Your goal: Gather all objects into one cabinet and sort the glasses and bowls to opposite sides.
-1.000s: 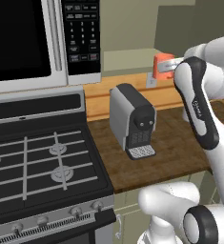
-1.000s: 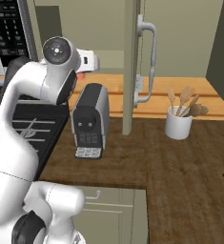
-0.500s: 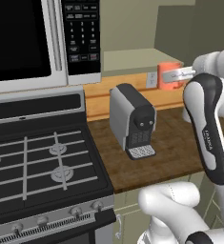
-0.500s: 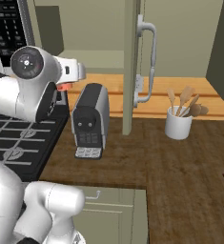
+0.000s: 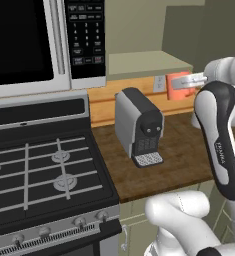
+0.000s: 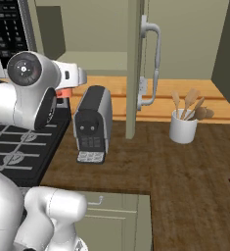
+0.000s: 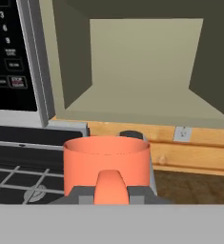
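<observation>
The orange-red mug (image 7: 106,164) is held by its handle in the closed end effector (image 7: 111,190), upright, rim level; in the left base view the mug (image 5: 178,85) hangs in the air above the wooden surface (image 5: 179,150), in front of and to the right of the coffee machine (image 5: 139,126), just below the edge of the cabinet shelf (image 5: 149,62). In the hand view the cabinet (image 7: 142,62) stands open straight ahead, its shelf (image 7: 147,114) bare and higher than the mug's rim.

Step in hand, as judged: carry the mug away from this bare cabinet, towards another one, to set it to one side of the shelf there.

- Raise the mug until its base clears the front edge of the other cabinet's shelf before advancing.
- Keep the mug upright; a grip on the handle alone may let it swing.
- Keep clear of the microwave (image 5: 44,45) on the left and of the open door (image 6: 133,68) with its grey bar handle (image 6: 153,66) on the right.
- Choose one end of the shelf for cups and leave the opposite end free for the bowl; place well back from the edge.
- Lower until the base rests flat; only then release.
</observation>
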Motion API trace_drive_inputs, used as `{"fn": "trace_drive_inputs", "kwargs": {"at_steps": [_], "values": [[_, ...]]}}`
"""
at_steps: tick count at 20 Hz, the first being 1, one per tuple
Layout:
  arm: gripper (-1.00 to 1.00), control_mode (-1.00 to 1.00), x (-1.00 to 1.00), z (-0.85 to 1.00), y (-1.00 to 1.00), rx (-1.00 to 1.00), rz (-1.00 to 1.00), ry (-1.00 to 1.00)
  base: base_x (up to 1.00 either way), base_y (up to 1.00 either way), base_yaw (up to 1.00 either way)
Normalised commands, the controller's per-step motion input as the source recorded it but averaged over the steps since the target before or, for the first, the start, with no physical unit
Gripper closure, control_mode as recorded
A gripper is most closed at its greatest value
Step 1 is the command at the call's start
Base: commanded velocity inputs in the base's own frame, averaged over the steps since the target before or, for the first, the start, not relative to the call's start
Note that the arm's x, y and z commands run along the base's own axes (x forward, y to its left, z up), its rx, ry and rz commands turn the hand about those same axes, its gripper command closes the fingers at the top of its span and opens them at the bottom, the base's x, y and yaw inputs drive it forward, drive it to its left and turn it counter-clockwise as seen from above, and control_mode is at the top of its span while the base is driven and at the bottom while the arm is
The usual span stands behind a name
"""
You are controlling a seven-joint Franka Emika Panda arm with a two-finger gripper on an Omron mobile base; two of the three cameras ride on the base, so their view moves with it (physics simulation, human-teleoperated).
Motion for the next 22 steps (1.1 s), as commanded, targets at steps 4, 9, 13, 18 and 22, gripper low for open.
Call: {"fn": "trace_drive_inputs", "kwargs": {"at_steps": [4,9,13,18,22], "values": [[1.0,-1.0,-0.25,0.0,0.0,0.0,0.0,-0.05,0.0,0.0,0.0],[1.0,-1.0,-0.58,0.0,0.0,0.0,0.0,-0.04,0.0,0.0,0.0],[1.0,1.0,-0.18,0.0,0.0,0.0,0.0,-0.01,0.0,0.0,0.0],[1.0,1.0,0.0,0.0,0.0,0.0,0.0,0.0,-0.02,0.0,0.0],[1.0,1.0,0.0,0.0,0.0,0.0,0.0,0.0,-0.4,0.24,0.07]]}}
